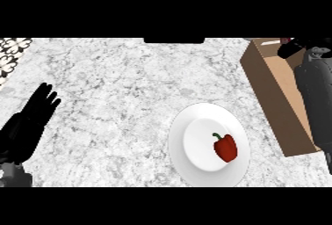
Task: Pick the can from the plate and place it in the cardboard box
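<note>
The white plate (pixel 198 132) lies on the marble counter, right of centre, and no can stands on it. My right forearm reaches up along the view's right edge over the open cardboard box (pixel 261 74). My right hand (pixel 297 46) hangs above the box's far end, fingers curled round a small dark red thing, apparently the can (pixel 284 41), most of which is hidden. My left hand (pixel 32 118) rests open at the left edge, fingers up, far from the plate and box.
A red bell pepper (pixel 225 147) lies on the plate's right half. A patterned tile patch (pixel 13 49) shows at the counter's top left corner. A dark object (pixel 174 40) sits at the far edge in the middle.
</note>
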`<action>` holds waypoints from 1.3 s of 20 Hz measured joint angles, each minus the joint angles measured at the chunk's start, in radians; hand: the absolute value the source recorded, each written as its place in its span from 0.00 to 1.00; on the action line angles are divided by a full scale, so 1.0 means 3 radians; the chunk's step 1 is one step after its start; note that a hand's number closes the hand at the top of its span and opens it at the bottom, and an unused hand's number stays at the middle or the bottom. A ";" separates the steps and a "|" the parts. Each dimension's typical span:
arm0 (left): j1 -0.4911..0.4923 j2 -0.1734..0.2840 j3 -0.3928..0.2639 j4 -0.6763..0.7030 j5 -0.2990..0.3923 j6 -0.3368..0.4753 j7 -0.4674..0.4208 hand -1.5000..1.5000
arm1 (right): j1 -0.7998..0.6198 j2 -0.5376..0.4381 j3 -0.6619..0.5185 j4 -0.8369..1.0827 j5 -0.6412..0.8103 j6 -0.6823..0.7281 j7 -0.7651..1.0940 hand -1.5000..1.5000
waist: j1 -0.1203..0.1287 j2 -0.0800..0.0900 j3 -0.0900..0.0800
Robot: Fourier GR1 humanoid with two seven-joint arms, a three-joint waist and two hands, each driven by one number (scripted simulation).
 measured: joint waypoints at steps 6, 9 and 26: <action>0.0003 -0.0042 -0.0029 0.0013 -0.0048 0.0031 -0.0030 0.50 | 0.0165 0.0043 -0.0236 0.0368 -0.0261 -0.0106 -0.0147 0.00 | 0.0000 0.0001 0.0000; -0.0034 -0.0004 0.0007 0.0034 -0.0019 0.0009 -0.0010 0.50 | 0.0226 0.0087 -0.0355 0.0610 -0.0341 -0.0231 -0.0137 0.00 | 0.0010 0.0004 0.0001; 0.0129 -0.0062 -0.0013 -0.0053 -0.0063 0.0007 -0.0066 0.50 | 0.0691 0.0316 -0.1021 -0.0196 -0.1343 -0.1434 -0.0934 0.00 | -0.0053 -0.0026 -0.0001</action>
